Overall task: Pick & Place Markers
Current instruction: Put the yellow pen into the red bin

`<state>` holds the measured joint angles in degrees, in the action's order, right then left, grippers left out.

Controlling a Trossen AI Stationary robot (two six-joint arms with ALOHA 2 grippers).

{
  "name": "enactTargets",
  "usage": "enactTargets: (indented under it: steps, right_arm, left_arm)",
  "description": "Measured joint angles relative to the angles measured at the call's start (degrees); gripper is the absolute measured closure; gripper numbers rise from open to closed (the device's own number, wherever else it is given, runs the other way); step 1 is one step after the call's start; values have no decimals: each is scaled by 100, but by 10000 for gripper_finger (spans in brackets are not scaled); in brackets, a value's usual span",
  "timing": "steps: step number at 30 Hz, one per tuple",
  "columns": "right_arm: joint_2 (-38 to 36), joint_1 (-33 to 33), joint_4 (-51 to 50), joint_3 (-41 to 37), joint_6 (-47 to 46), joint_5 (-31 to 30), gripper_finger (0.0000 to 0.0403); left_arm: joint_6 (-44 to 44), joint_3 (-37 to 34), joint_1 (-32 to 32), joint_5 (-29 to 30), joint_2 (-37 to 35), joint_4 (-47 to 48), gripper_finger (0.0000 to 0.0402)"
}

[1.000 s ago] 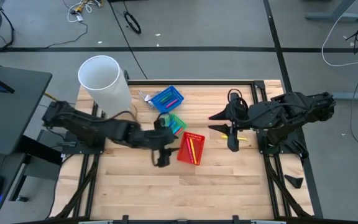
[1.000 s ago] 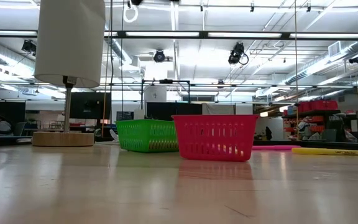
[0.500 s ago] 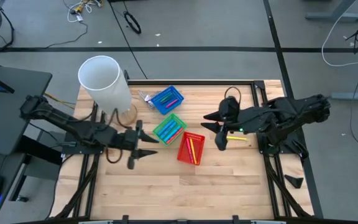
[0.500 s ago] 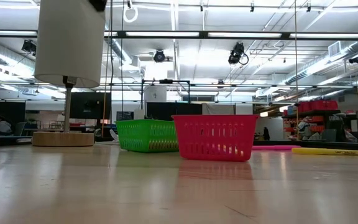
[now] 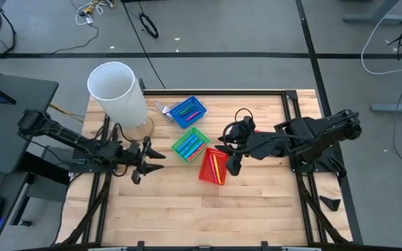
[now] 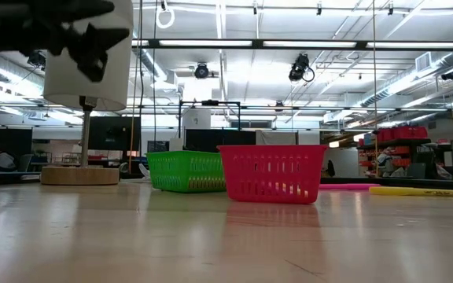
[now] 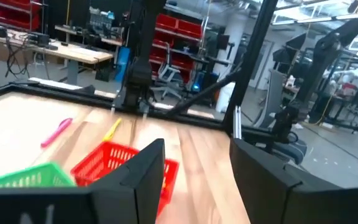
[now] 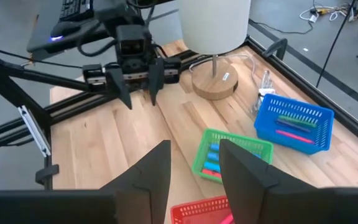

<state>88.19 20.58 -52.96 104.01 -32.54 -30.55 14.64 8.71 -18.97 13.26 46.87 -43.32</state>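
Three small mesh baskets stand mid-table: blue (image 5: 188,111), green (image 5: 190,143) and red (image 5: 213,166), each with markers inside. A pink marker (image 6: 344,187) and a yellow marker (image 6: 419,191) lie flat on the table to the right of the red basket; my right arm hides them in the high view. My right gripper (image 5: 226,151) is open and empty, above the red basket's right edge. My left gripper (image 5: 147,162) is open and empty, left of the green basket, above the table.
A lamp with a tall white shade (image 5: 117,90) and a round wooden base (image 8: 215,84) stands at the far left, close behind my left gripper. A dark metal frame (image 5: 293,111) runs along the table's edges. Bare wood (image 5: 208,209) lies toward the near edge.
My left gripper has drawn back from the baskets toward the table's left edge, uncovering the green basket. My right gripper has moved toward the table's left, from over the loose markers to beside the red basket. The baskets and loose markers have stayed put.
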Motion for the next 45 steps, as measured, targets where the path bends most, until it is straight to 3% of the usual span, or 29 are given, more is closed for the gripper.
enactTargets:
  steps: [8, 21, 33, 38, 43, 45]
  right_arm:
    - [13, 0, 72, -1, 1, -4, 266]
    - [13, 0, 69, -2, 14, -7, 266]
    - [13, -12, 66, -2, 1, -7, 266]
    - [13, -98, 46, -2, -565, -4, 266]
    - [13, -148, -187, -2, -603, -8, 266]
    - [13, -163, -318, -3, -629, 2, 266]
  left_arm:
    - [161, -788, 22, 86, -598, -130, 214]
    - [295, -817, 16, -293, -1949, 1296, 214]
    - [428, -817, 16, -256, -3839, 3569, 214]
    - [451, -806, 16, -258, -4402, 4045, 214]
    - [445, -322, 11, -214, -4675, 5407, 214]
    - [432, -13, 11, 61, -4677, 5899, 214]
